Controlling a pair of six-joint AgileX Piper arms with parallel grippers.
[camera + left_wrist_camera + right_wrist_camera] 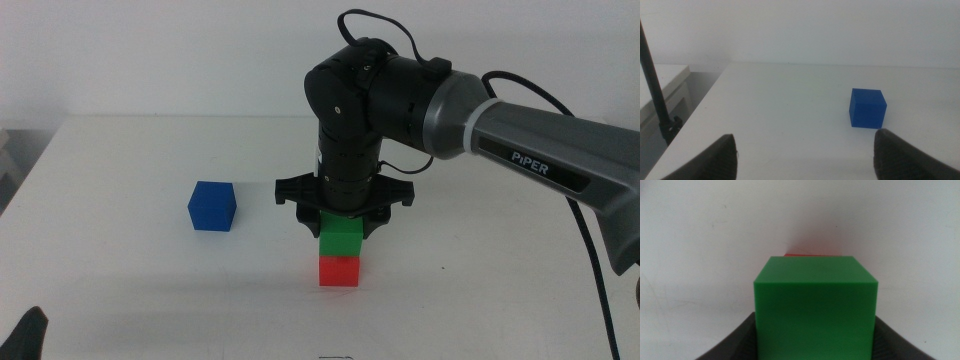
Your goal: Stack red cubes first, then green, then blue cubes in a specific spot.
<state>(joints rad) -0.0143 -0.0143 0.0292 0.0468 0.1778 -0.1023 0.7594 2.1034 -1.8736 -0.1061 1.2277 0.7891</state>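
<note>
The red cube point(339, 271) stands on the white tabletop near the middle. The green cube point(341, 238) sits on top of it, touching it. My right gripper point(342, 225) comes down from above and is shut on the green cube, one jaw on each side. In the right wrist view the green cube point(815, 310) fills the space between the jaws of the right gripper point(815, 347), and a sliver of the red cube point(812, 255) shows beyond it. The blue cube point(212, 206) stands alone to the left, also seen in the left wrist view point(867, 108). My left gripper point(805, 155) is open and empty.
The left gripper point(30, 335) waits at the bottom left corner of the middle view. The table's left edge point(705, 95) runs beside a lower grey surface. A black pole stands there.
</note>
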